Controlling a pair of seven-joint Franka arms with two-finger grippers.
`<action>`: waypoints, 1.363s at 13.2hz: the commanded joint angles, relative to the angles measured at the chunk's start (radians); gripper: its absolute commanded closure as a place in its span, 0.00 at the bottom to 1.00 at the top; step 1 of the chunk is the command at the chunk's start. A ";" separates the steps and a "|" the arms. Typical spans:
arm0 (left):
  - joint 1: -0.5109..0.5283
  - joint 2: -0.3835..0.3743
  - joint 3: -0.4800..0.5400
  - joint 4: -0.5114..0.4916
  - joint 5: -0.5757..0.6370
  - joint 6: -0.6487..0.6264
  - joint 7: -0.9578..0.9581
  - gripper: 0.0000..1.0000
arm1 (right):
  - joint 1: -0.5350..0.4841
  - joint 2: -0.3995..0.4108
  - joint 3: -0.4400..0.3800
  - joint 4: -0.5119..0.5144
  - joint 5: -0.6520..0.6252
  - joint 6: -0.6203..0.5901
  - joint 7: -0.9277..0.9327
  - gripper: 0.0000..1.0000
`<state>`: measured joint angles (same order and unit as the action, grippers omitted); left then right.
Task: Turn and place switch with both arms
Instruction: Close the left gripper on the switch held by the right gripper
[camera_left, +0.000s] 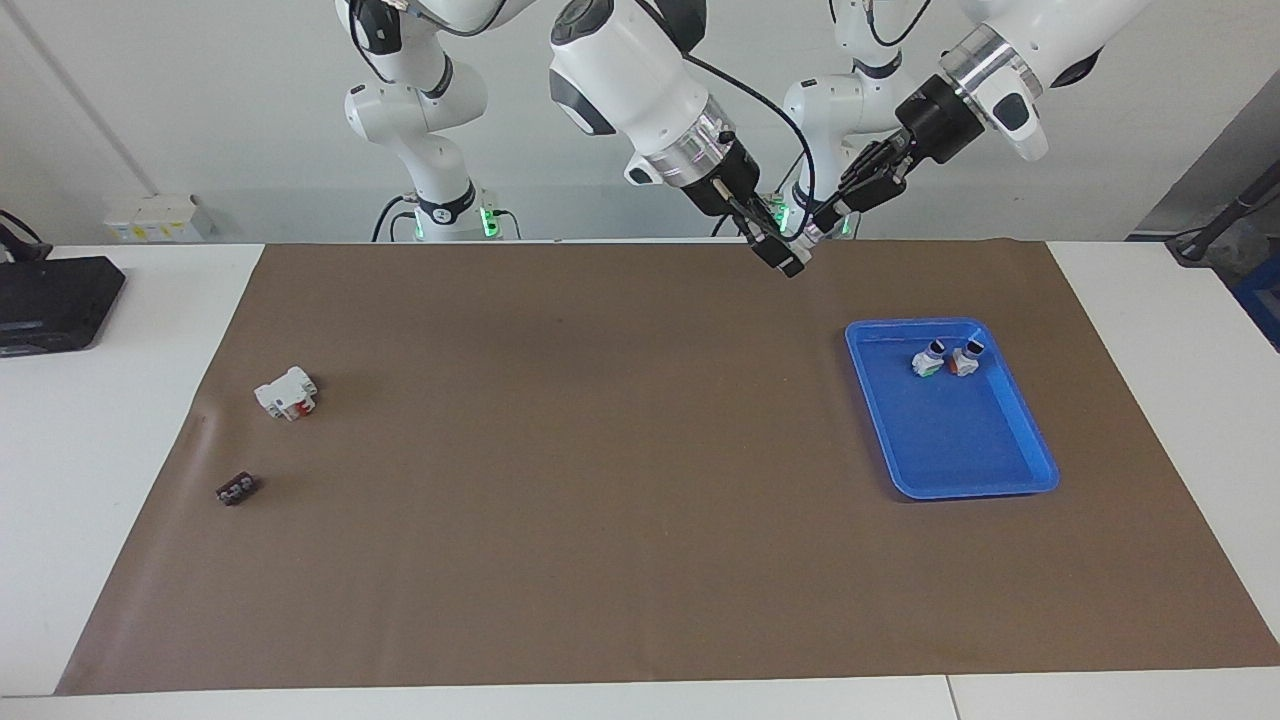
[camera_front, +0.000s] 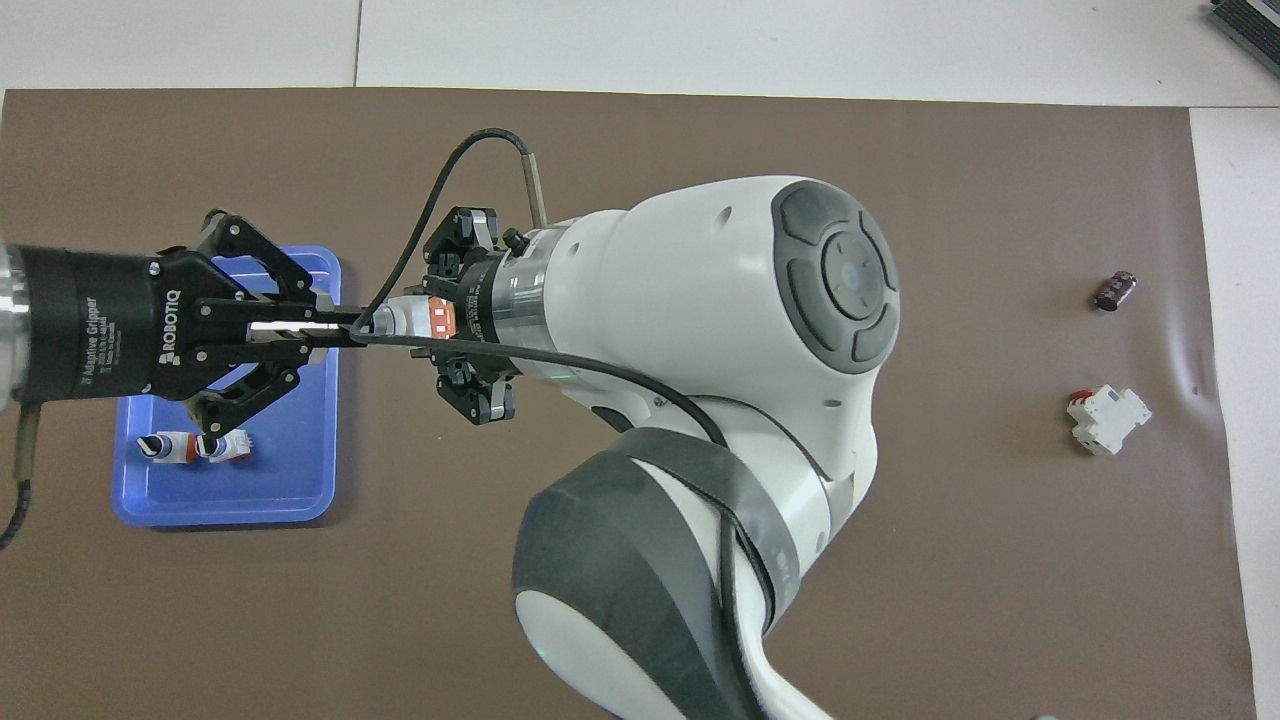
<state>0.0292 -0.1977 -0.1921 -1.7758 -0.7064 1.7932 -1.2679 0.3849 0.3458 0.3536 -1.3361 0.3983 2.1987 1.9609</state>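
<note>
**Two grippers met on one switch above the mat**

Brown matting covered the white table (camera_left: 130, 420) in the facing view. Two arms met in the air over the mat. The right gripper (camera_left: 790, 262) and left gripper (camera_left: 822, 218) came tip to tip, both with fingers closed on one switch. One blue tray (camera_left: 1000, 470) held two small switches (camera_left: 945, 358). One white breaker block (camera_left: 286, 392) and one dark flat piece (camera_left: 236, 489) lay toward the right arm's end.

From overhead, the switch (camera_front: 420, 315), its orange face showing, was pinched by the right gripper (camera_front: 450, 318), while the left gripper (camera_front: 345, 328) nipped its other end. Two switches (camera_front: 190, 446) sat in the tray (camera_front: 290, 500).
</note>
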 joint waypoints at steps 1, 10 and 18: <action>-0.002 -0.009 0.000 -0.047 0.090 0.032 -0.143 1.00 | -0.011 -0.030 0.005 0.003 -0.004 0.000 0.006 1.00; -0.002 -0.009 -0.027 -0.045 0.148 0.031 -0.569 1.00 | -0.012 -0.033 0.005 0.003 -0.002 -0.007 0.007 1.00; 0.011 -0.011 -0.046 -0.048 0.199 0.009 -0.925 1.00 | -0.014 -0.041 0.005 0.003 -0.002 -0.022 0.009 1.00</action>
<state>0.0266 -0.2066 -0.2365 -1.7717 -0.5728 1.8098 -2.1077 0.3874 0.3494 0.3534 -1.3455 0.3933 2.1814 1.9606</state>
